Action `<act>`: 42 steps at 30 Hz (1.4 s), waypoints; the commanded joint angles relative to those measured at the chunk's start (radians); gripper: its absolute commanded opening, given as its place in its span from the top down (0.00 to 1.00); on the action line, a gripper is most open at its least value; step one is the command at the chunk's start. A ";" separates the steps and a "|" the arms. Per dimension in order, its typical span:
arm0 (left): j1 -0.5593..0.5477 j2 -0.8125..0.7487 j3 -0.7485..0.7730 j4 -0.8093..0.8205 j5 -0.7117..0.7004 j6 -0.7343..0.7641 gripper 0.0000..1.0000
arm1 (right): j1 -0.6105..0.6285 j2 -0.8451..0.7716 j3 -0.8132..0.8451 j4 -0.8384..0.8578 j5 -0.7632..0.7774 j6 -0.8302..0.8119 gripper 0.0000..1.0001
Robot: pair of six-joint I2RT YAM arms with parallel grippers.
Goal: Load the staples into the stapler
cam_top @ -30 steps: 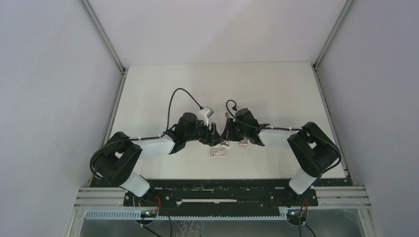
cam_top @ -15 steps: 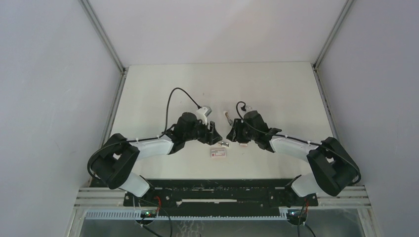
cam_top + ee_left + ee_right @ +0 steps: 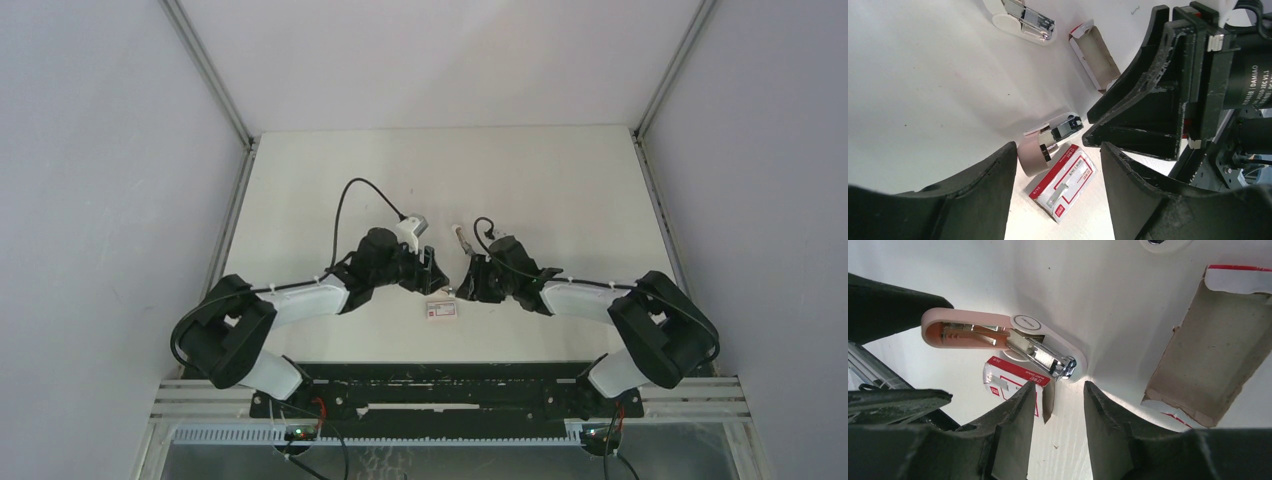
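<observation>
A small stapler lies open on the table, its pink lid point(image 3: 963, 330) folded back and its chrome magazine point(image 3: 1045, 354) bare; it also shows in the left wrist view point(image 3: 1040, 150). A little white box with red label point(image 3: 1064, 182) lies against it, also in the top view point(image 3: 441, 309). No loose grey-tan block of staples shows. My left gripper point(image 3: 1057, 150) is open and empty, its jaws either side of the box and stapler end. My right gripper point(image 3: 1059, 385) is open and empty, its tips just short of the stapler's chrome end.
An opened tan cardboard tray point(image 3: 1208, 350) lies right of the stapler, also in the left wrist view point(image 3: 1095, 55). A second white and chrome stapler piece point(image 3: 1023, 20) lies farther back. The two grippers point(image 3: 450, 280) are close together on the white table point(image 3: 520, 170).
My right arm swung its elbow out to the right and the gripper moved level near the stapler and box. My left arm has hardly moved.
</observation>
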 commanded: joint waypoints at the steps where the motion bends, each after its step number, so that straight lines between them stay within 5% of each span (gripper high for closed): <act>1: -0.014 -0.043 0.007 -0.001 0.017 -0.015 0.34 | 0.007 0.034 0.005 0.079 -0.013 0.033 0.61; 19: -0.084 0.003 0.040 0.046 0.059 -0.029 0.34 | 0.007 0.042 0.014 0.080 0.020 -0.039 0.60; 28: -0.053 -0.049 0.045 0.004 -0.009 0.183 0.31 | -0.045 -0.194 -0.022 -0.144 0.093 -0.203 0.54; 35: -0.053 -0.015 0.019 0.041 0.032 0.427 0.31 | -0.184 -0.353 -0.052 -0.218 0.001 -0.256 0.53; 42: -0.053 0.071 0.037 0.038 0.098 0.494 0.32 | -0.238 -0.423 -0.056 -0.232 -0.065 -0.270 0.52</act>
